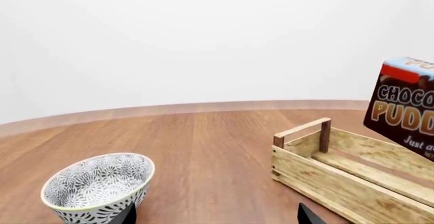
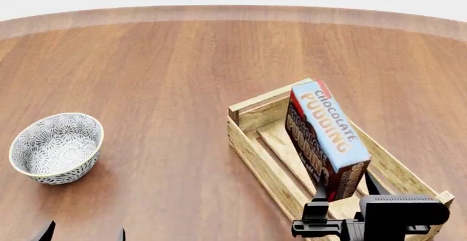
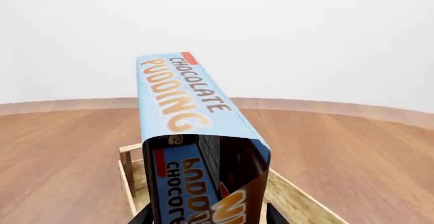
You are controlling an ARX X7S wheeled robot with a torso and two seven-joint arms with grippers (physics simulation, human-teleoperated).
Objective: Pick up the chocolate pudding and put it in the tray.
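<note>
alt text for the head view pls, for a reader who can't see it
The right gripper holds the chocolate pudding by its near end, tilted, above the wooden tray on a brown wood table. A patterned bowl stands apart, at the left of the tray. Only the left gripper's jaw tips show at the bottom edge.

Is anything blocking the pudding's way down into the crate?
Nothing visible. The right hand holds the chocolate pudding directly over the tray, whose interior looks bare. The bowl sits well off to the left.

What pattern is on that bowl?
The bowl has a grey-white floral pattern, clearest in the left wrist view.
</note>
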